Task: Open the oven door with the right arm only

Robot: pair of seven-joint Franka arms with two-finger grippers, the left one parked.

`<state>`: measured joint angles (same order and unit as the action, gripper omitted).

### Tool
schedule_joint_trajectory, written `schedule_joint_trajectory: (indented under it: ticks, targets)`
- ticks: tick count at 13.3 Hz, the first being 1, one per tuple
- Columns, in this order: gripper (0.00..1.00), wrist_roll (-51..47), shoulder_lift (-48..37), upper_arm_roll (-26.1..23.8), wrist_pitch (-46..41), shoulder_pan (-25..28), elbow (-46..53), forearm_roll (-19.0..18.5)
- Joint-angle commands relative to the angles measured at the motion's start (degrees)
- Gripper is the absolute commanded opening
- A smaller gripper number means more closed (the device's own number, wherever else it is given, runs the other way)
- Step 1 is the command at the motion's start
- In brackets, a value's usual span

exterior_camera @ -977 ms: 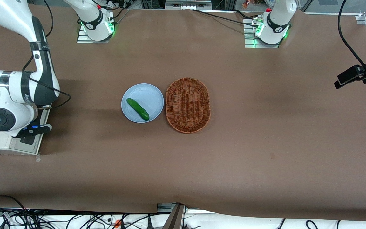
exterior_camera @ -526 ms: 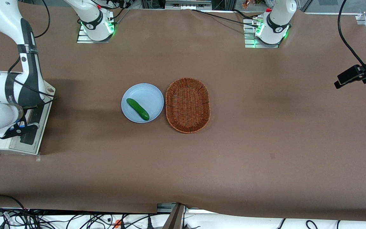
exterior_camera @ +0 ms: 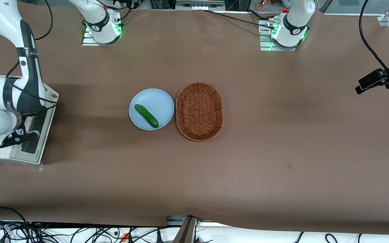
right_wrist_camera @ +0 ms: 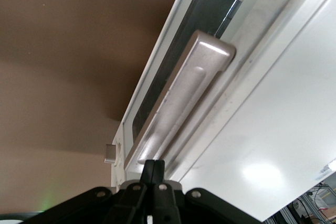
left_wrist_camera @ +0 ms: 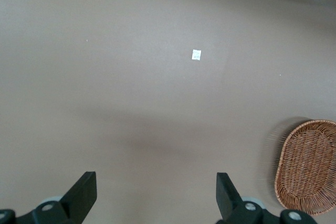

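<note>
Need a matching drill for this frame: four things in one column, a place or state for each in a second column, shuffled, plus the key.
Things
1. cucumber
2. wicker basket
3. gripper
4. oven door

Place or state
A. at the silver handle, above the oven
B. holds nothing
C. lying on the blue plate
D. closed against the white oven body

Pairs: 1-C, 2-B, 3-A, 4-D
</note>
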<state>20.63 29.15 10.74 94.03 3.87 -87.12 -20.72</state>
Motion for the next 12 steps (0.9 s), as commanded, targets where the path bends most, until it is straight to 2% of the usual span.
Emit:
schedule_joint_trajectory:
  ticks: [1,12]
  targets:
    - [0.0,1.0,0.4,-0.5,1.2,-0.8,-0.2,-1.3]
    - [0.0,1.8,2.5,-0.5,4.1,-1.3,-0.2,-0.3]
